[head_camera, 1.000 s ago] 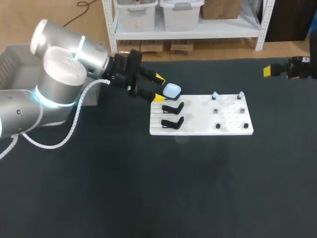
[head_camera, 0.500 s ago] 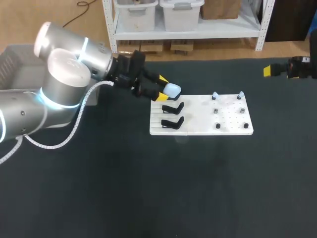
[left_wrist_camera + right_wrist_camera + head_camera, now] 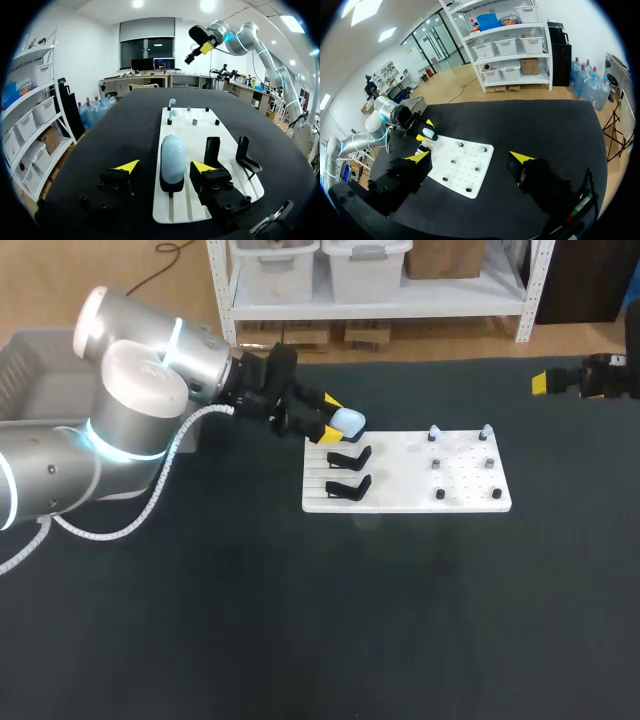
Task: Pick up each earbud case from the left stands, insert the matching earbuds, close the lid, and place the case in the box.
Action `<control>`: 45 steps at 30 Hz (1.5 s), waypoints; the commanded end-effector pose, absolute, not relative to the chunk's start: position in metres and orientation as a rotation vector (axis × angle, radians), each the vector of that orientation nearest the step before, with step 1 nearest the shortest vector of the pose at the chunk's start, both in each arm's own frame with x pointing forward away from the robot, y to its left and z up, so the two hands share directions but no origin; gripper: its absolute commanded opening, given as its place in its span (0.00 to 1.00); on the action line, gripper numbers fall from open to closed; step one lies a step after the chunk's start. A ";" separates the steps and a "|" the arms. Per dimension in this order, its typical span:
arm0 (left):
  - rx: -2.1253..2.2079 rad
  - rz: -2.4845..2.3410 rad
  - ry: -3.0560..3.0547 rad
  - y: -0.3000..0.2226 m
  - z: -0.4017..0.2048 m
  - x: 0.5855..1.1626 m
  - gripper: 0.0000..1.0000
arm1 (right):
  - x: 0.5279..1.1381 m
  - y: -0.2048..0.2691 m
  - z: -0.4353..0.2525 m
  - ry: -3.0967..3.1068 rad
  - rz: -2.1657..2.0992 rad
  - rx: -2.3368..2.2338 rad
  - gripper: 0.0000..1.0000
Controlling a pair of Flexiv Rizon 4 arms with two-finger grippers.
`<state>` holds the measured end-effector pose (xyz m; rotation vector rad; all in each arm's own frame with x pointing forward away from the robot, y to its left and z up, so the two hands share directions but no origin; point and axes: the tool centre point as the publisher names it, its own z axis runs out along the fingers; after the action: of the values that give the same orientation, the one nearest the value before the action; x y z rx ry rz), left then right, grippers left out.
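Left gripper point(image 3: 329, 418): fingers spread, one on each side of the pale-blue earbud case point(image 3: 172, 155), neither touching it. My left arm comes in low from the desk's left edge, wrist pointing right. Case: sits on the rearmost stand, at the far-left corner of the white board point(image 3: 400, 468). Two black stands point(image 3: 348, 457): along the board's left edge, nearer me. Right gripper point(image 3: 470, 157): fingers wide apart, hovering at the desk's far-right corner.

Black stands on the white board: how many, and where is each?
3: the far stand carries the earbud case, between the left gripper's fingers; the middle stand and near stand are empty.
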<state>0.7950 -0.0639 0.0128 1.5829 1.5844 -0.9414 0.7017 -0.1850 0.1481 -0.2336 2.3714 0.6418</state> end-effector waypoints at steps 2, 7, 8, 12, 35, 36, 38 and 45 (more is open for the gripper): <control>1.571 -0.944 1.589 -0.065 0.012 0.796 0.61 | 0.701 -0.185 0.149 2.372 0.640 -0.233 1.00; 1.571 -0.946 1.592 -0.065 0.011 0.796 0.58 | 0.701 -0.185 0.149 2.372 0.640 -0.233 1.00; 1.571 -0.946 1.592 -0.066 0.011 0.796 0.57 | 0.701 -0.185 0.149 2.372 0.640 -0.233 1.00; 1.572 -0.948 1.592 -0.067 0.010 0.794 0.52 | 0.701 -0.185 0.149 2.372 0.640 -0.233 1.00; 1.585 -0.957 1.586 -0.069 0.008 0.792 0.48 | 0.701 -0.185 0.149 2.372 0.640 -0.233 1.00; 1.583 -0.958 1.585 -0.070 0.008 0.792 0.48 | 0.701 -0.185 0.149 2.372 0.640 -0.233 1.00; 1.580 -0.961 1.584 -0.070 0.008 0.792 0.48 | 0.701 -0.185 0.149 2.372 0.640 -0.233 1.00; 1.580 -0.961 1.579 -0.071 0.009 0.792 0.45 | 0.701 -0.185 0.149 2.372 0.640 -0.233 1.00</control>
<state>0.7912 -0.0703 0.0096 1.5798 1.5821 -0.9599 0.7017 -0.1850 0.1481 -0.2336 2.3714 0.6418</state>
